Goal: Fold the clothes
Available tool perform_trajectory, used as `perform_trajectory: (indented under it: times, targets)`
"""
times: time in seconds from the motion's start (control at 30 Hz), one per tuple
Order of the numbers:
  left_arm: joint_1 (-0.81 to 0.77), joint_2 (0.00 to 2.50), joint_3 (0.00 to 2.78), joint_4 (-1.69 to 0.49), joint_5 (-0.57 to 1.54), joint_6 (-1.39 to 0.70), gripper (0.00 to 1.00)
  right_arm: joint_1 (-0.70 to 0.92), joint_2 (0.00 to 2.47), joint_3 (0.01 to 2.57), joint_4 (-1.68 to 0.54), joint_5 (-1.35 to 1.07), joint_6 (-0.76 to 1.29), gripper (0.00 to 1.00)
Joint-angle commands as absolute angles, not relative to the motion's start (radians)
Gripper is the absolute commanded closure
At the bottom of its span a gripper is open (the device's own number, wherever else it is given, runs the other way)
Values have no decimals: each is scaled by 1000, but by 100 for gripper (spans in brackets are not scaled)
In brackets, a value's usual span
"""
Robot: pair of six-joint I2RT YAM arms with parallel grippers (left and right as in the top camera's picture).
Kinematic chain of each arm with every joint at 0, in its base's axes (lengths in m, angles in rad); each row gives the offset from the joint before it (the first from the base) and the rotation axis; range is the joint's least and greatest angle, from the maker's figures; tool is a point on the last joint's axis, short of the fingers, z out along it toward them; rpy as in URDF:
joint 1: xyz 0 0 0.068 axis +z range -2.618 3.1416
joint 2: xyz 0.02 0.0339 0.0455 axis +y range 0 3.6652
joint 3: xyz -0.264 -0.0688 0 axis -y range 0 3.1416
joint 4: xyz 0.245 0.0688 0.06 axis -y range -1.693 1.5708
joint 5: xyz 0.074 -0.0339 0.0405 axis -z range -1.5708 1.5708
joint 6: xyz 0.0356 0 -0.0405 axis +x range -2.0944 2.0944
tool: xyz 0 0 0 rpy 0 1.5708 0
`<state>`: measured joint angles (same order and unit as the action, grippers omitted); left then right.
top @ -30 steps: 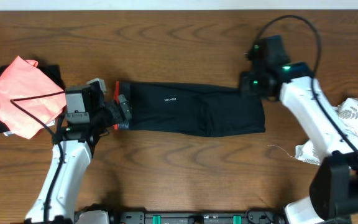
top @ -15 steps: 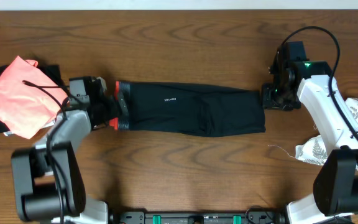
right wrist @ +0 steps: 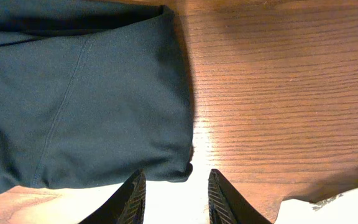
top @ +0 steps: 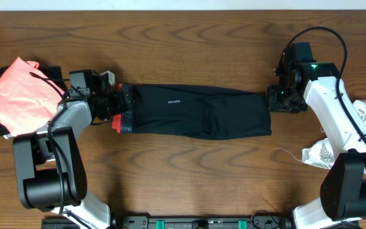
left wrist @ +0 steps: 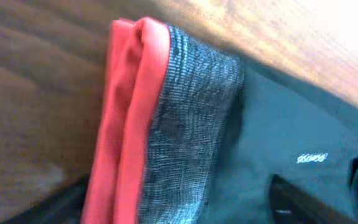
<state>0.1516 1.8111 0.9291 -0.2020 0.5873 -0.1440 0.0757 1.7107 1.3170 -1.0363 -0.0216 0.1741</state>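
- Across the middle of the overhead frame, flat on the table (top: 189, 44): black leggings (top: 196, 113), doubled lengthwise into one long band, waistband (left wrist: 188, 130) at the left end, leg ends at the right.
- At far left, heaped: a coral-pink cloth (top: 18, 102). At the right edge, crumpled: a white leaf-print cloth (top: 364, 121). Neither in hand.
- Left gripper (top: 121, 102) right over the waistband, touching it or just above. Not clamped on the fabric yet, merely apart around it.
- Right gripper (right wrist: 176, 186) well above the table, just beside the leg ends, fingers spread with the cloth's lower corner showing between them, below. Nothing held.
- By the look of it, thin stretch knit: light, limp, no stiffness at all. Likely to sag between two holds and to stretch rather than slide when pulled from one end only.
- Probably clingy against the wood, with layers free to creep over one another. Safer to pinch through the whole stack at once.
- Best hold on the left, as a judgement: the waistband, with its thicker grey ribbing and coral-red edge (left wrist: 123, 118), firm enough for a sure bite.
- Best hold on the right: the lower corner of the leg ends (right wrist: 178, 167), a rounded stacked edge close to the open fingers.
- Not fragile. Main risks: catching the top layer alone, or bunching the band mid-lift.
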Motion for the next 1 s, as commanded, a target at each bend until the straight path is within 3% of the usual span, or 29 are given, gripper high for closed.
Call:
perform_trajectory:
  times: [0.0, 0.07, 0.13, 0.2, 0.57, 0.67, 0.83, 0.97]
  targets:
    - [146, 1890, 869, -250, 580, -150, 52, 68, 1715, 1314, -1041, -11, 160, 69]
    - [146, 1890, 869, -250, 580, -150, 76, 68, 1715, 1314, -1041, -11, 160, 69]
    - [146, 1889, 869, -249, 580, -150, 88, 68, 1715, 1314, -1041, -11, 160, 69]
    - [146, 1887, 869, -249, 580, -150, 94, 68, 1715, 1314, -1041, -11, 160, 69]
    - [245, 1725, 869, -273, 571, -154, 94, 68, 1714, 1316, -1047, -10, 157, 71]
    - [293, 1643, 869, -299, 533, -154, 94, 54, 1699, 1324, -1048, -6, 152, 76]
    - [357, 1531, 870, -307, 517, -154, 94, -19, 1632, 1348, -1048, -6, 152, 76]
    - [397, 1465, 889, -327, 387, -154, 94, -103, 1558, 1351, -1063, -7, 152, 74]
